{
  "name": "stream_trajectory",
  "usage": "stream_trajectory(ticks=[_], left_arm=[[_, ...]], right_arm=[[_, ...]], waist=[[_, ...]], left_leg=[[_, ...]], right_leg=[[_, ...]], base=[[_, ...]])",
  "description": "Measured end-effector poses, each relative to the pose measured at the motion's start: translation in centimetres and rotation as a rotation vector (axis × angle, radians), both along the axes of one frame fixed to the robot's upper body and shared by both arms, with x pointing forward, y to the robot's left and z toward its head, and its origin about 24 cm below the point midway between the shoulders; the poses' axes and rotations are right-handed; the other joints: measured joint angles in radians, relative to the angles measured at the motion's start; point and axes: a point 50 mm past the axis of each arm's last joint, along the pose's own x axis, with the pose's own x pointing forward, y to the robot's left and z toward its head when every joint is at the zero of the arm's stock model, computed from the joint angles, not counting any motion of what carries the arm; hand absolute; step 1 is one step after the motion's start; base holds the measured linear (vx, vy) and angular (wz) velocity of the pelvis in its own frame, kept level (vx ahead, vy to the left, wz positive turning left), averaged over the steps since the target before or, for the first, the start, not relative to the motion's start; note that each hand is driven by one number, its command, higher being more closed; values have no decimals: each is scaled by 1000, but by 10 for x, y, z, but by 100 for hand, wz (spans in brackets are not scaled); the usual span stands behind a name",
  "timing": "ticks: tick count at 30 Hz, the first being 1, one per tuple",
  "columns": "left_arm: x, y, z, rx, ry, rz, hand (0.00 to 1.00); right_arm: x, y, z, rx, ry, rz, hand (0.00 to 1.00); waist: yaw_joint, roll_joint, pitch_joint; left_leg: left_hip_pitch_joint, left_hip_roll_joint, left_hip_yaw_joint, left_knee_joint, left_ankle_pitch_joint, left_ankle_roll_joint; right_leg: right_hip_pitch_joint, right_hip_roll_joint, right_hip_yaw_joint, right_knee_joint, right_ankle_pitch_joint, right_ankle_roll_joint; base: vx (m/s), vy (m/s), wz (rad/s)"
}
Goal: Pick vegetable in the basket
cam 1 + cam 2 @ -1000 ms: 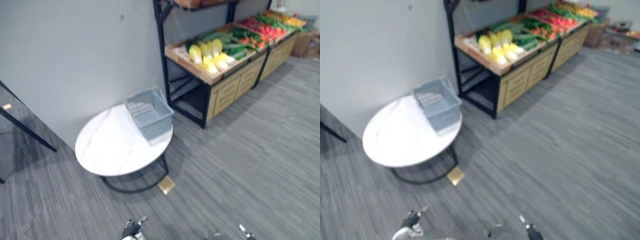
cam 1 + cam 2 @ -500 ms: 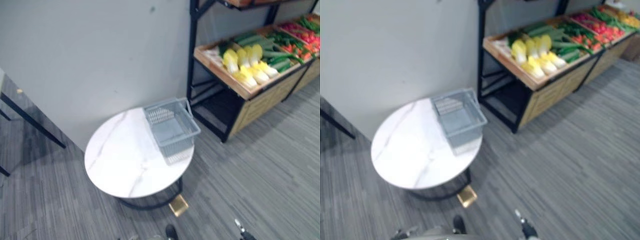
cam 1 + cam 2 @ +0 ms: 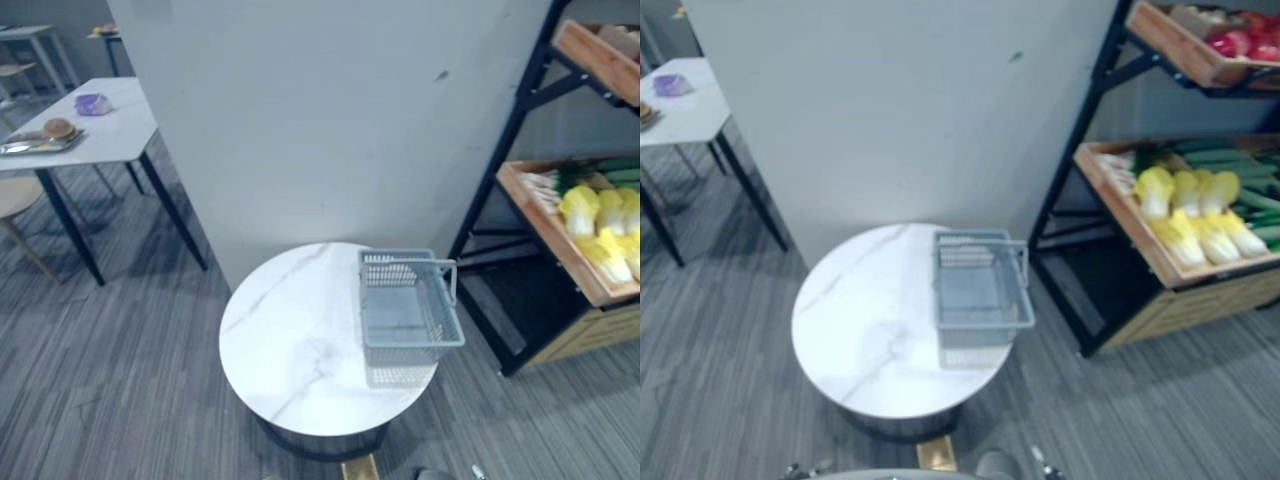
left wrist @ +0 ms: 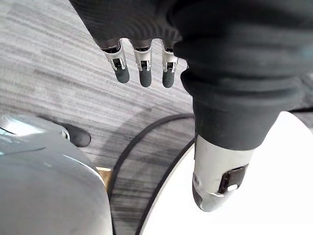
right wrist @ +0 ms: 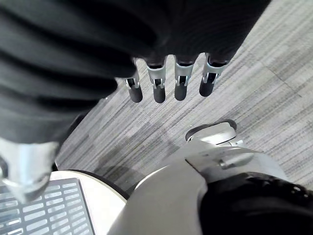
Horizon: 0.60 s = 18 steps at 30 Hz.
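An empty grey plastic basket [image 3: 408,315] stands on the right part of a round white marble table [image 3: 290,350], close to the wall. Vegetables lie on a wooden shelf to the right: pale yellow cabbages [image 3: 1195,215], green cucumbers [image 3: 1240,170] behind them, and red tomatoes [image 3: 1240,42] in a crate above. My left hand [image 4: 145,73] hangs over the floor beside the table's rim [image 4: 274,196], fingers straight, holding nothing. My right hand [image 5: 159,88] hangs low too, fingers straight and empty, with a corner of the basket [image 5: 44,215] beside it.
A grey wall [image 3: 330,120] rises right behind the round table. The shelf's black metal frame [image 3: 1070,180] stands just right of the basket. A white dining table [image 3: 80,120] with a tray sits far left. A small brass-coloured plate [image 3: 936,455] lies on the floor by the table's base.
The whole picture has shifted: the round table and basket now sit in the middle and the shelf at the right edge. The things themselves have not moved.
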Motion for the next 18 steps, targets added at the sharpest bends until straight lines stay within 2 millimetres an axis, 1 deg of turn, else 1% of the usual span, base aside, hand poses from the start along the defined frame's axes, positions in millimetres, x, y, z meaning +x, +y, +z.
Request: stream_trajectory(ticks=[1,2,3,4,6,8,11,12,13,14,15,16,17,18], left_arm=[[-4,-5,-2,-18,2,38,0],[-6,-12,-3,-36,0,62,0],[-7,-17,-4,-50,-1,83,0],[-12,-23,-6,-69,13,110,0],[-14,-24,-7,-73,18,113,0],[-13,-24,-6,-72,15,114,0],[-11,-22,-6,-67,7,108,0],[-10,-22,-6,-61,10,94,0],[-9,-22,-6,-52,13,82,0],[-10,-22,-6,-48,19,77,0],[-11,-23,-6,-39,31,66,0],[-13,-21,-6,-23,43,51,0],[-15,-22,-6,-20,51,35,0],[-15,-21,-5,-11,59,-7,0]], right_arm=[[1,-8,1,-19,0,25,0],[2,-14,3,-35,-3,41,0],[3,-20,4,-50,-2,59,0],[7,-24,5,-61,-8,74,0],[8,-25,5,-62,-11,78,0],[10,-25,5,-60,-17,79,0],[16,-25,6,-65,-33,63,0],[21,-26,7,-65,-50,20,0],[29,-27,9,-72,-75,10,0],[34,-29,11,-86,-101,11,0],[52,-35,20,-134,-176,4,0],[78,-43,36,-192,-298,-2,0],[92,-48,47,-223,-368,-7,0],[130,-63,86,-326,-570,15,0]], waist=[[8,25,-5],[8,51,-17],[15,74,-23],[11,94,-29],[11,99,-30],[13,95,-27],[9,91,-24],[8,91,-23],[8,94,-21],[8,92,-19],[6,103,-17],[4,105,-15],[1,105,-15],[-13,106,-15]], left_leg=[[-9,56,23,13,-3,-20],[-13,93,48,8,10,-47],[-12,110,48,-12,29,-68],[-9,132,42,-47,54,-86],[-10,143,23,-65,82,-96],[-14,148,15,-77,107,-102],[-42,144,23,-82,147,-96],[-49,144,27,-97,166,-96],[-48,146,29,-115,178,-96],[-48,148,36,-128,181,-96],[-47,156,62,-151,182,-96],[-50,160,88,-166,190,-97],[-51,161,101,-169,190,-97],[-57,162,124,-173,187,-102]], right_leg=[[8,34,-46,-4,-11,-16],[10,58,-67,-12,-20,-28],[18,76,-81,-23,-23,-35],[36,96,-119,-41,-31,-47],[66,108,-166,-66,-34,-53],[89,111,-208,-80,-38,-58],[107,102,-267,-103,-41,-63],[102,101,-278,-106,-41,-63],[98,105,-282,-107,-40,-63],[91,109,-281,-110,-42,-66],[78,121,-274,-117,-39,-68],[64,128,-257,-126,-33,-74],[60,132,-248,-135,-26,-72],[50,140,-219,-154,-11,-70]], base=[[221,-336,45],[339,-454,37],[340,-398,50],[279,-290,49],[165,-179,63],[73,-123,66],[-20,-59,60],[-63,-39,45],[-88,-41,23],[-101,-21,-1],[-144,-19,-26],[-183,-23,-37],[-170,-24,-55],[-128,-21,-38]])
